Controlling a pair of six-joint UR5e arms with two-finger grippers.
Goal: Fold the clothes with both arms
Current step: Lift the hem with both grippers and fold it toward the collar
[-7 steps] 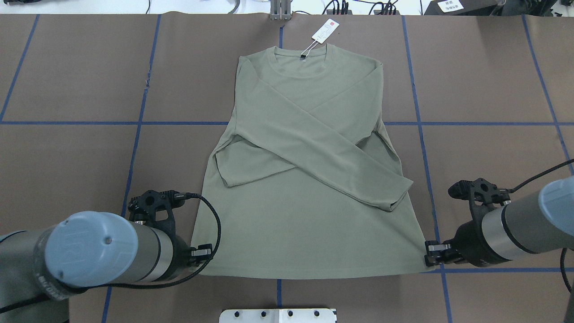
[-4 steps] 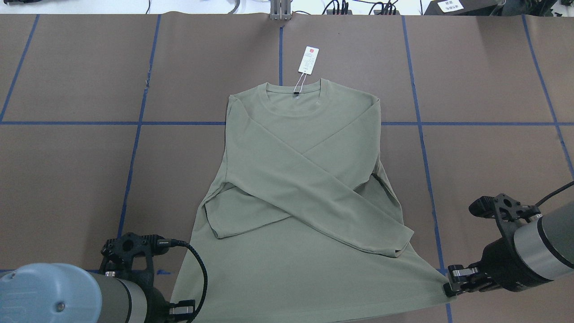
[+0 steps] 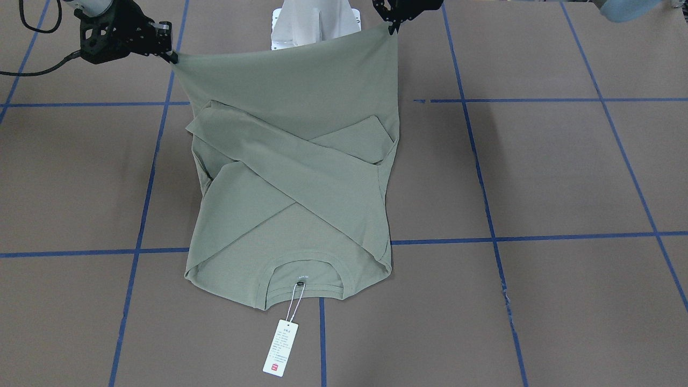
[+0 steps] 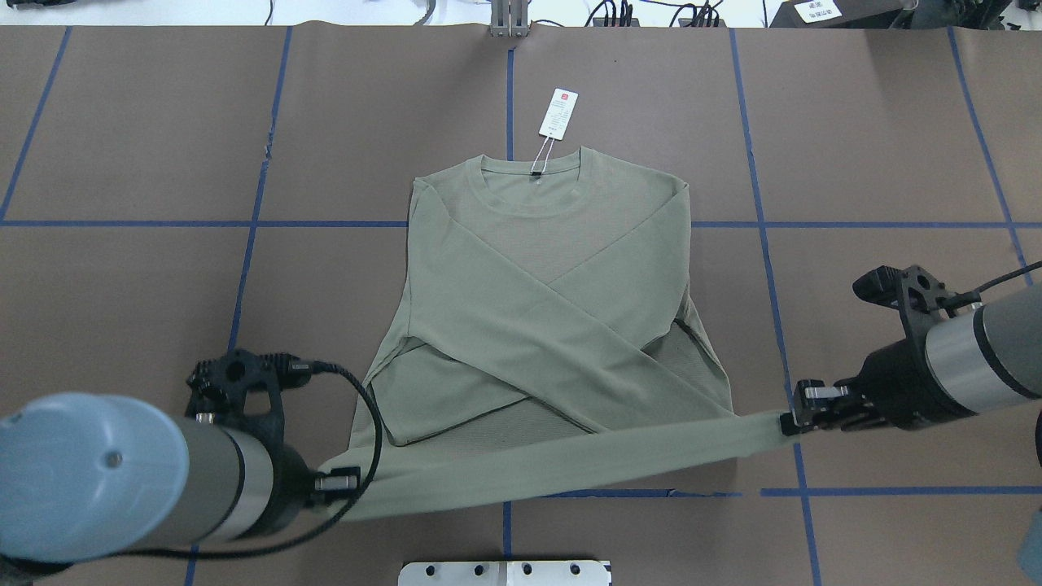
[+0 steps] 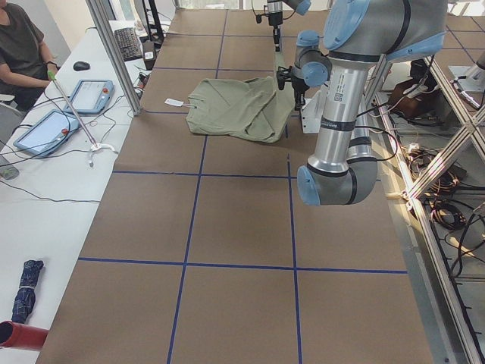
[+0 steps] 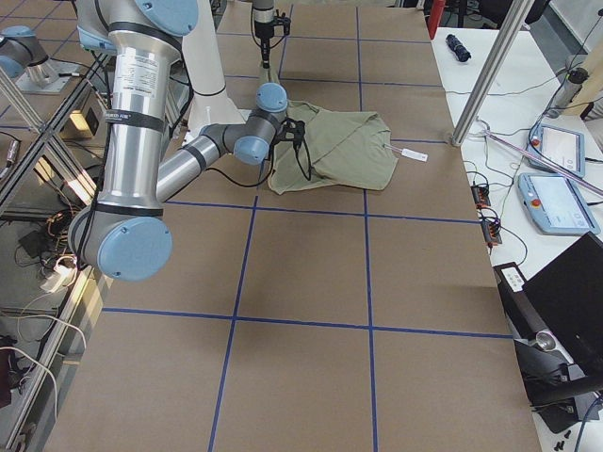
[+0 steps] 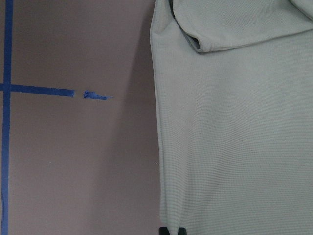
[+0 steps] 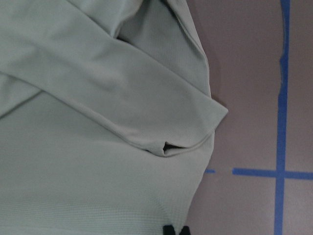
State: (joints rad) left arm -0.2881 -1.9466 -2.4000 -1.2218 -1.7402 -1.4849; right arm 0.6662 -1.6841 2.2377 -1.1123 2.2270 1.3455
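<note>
Two hem corners of the shirt sit pinched tight in my left gripper and right gripper; hem held up taut, collar end flat on the table; I judge it light, limp, stretchy, so corners grip best
</note>
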